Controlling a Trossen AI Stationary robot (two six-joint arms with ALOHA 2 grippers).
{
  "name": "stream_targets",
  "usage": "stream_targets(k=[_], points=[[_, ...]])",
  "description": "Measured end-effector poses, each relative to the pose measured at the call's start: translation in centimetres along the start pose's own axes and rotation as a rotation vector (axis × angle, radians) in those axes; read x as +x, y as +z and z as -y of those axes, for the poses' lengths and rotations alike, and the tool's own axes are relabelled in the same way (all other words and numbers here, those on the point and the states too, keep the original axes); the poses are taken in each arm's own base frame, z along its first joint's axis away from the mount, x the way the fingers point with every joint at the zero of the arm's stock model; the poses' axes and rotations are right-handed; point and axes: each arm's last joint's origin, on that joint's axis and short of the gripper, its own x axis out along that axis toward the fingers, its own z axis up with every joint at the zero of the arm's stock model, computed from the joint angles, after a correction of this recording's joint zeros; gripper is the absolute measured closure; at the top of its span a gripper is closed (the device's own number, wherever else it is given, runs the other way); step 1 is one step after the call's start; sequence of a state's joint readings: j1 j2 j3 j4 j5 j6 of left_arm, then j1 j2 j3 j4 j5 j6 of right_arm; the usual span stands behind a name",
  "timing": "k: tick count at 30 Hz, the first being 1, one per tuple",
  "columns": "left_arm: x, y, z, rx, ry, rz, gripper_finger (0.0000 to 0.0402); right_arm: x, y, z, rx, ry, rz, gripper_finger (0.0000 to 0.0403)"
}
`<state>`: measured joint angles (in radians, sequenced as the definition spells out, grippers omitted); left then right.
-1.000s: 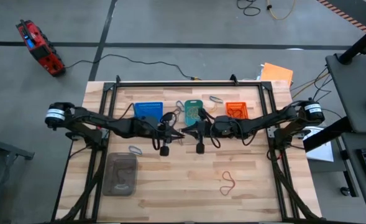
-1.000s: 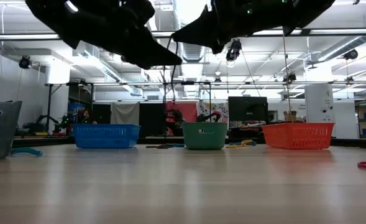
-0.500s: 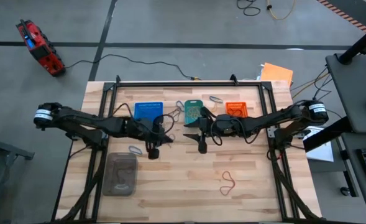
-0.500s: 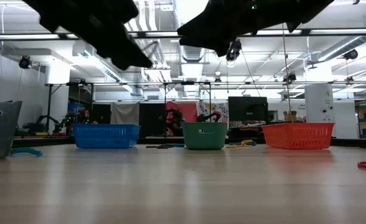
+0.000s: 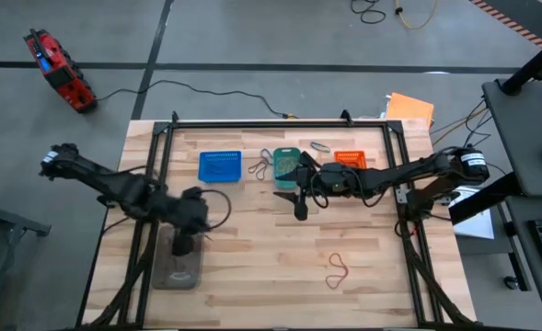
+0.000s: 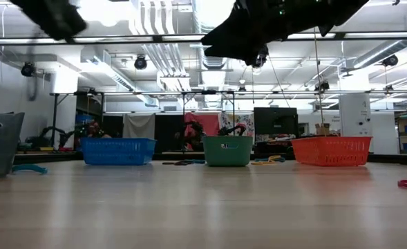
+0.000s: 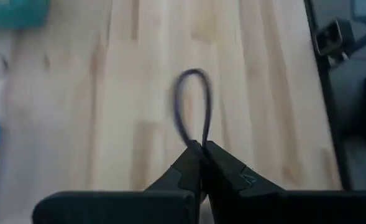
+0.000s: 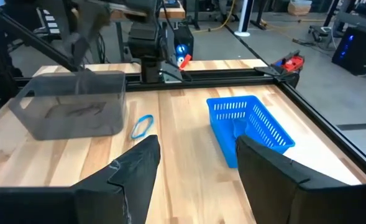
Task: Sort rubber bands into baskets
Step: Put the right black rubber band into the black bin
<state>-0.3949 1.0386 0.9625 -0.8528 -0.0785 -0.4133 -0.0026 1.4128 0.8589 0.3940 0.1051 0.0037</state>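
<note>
The left pincer (image 7: 201, 149) is pressed together on a dark rubber band (image 7: 192, 106), pinching one end so the loop stands out past the tips above the bare tabletop (image 7: 127, 93). In the high view that pincer (image 5: 182, 246) hangs over the clear grey container (image 5: 178, 262) at the near left of the tabletop, well apart from the baskets.

The right pincer (image 8: 195, 155) is spread and holds nothing; it hovers just in front of the teal basket (image 5: 287, 166), between the blue basket (image 5: 219, 165) and the orange basket (image 5: 350, 161) along the far edge.

More bands lie loose: a red one (image 5: 337, 270) at the near right, a blue one (image 8: 142, 126) beside the grey container, and several around the teal basket.

These bands look very light, soft and limp, so they should sag and twist when lifted and may cling to the fingers on release. A firm pinch across one strand, low against the wood, seems the safest hold.
</note>
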Motion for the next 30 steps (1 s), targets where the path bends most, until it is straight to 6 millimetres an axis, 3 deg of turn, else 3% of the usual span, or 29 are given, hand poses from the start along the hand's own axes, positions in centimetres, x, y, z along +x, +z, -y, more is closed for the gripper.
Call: stream_targets(k=[8,12,16,22,26,30], points=[[-1.6,-3.5,1.3,-0.142,0.054,-0.211,0.0402,0.0,0.0,0.2,0.007,-0.016,0.001,0.0197],[-1.7,-4.6,1.6,-0.178,0.081,-0.269,0.0402,-0.4,1.0,1.6,0.104,-0.291,0.005,0.0204],[-0.9,-5.5,1.6,-0.179,0.101,-0.301,0.0402,-1.6,4.4,4.7,0.142,-0.732,-0.041,0.0225],[0.9,-7.2,1.0,-0.193,0.146,-0.380,0.0402,-3.2,9.0,10.7,0.158,-0.956,-0.249,0.0273],[1.9,-8.1,0.7,-0.206,0.163,-0.398,0.0402,-5.6,9.9,16.0,0.239,-1.137,-0.386,0.0314],[2.5,-8.3,0.7,-0.214,0.148,-0.385,0.0402,-7.9,9.0,18.9,0.316,-1.240,-0.508,0.0358]])
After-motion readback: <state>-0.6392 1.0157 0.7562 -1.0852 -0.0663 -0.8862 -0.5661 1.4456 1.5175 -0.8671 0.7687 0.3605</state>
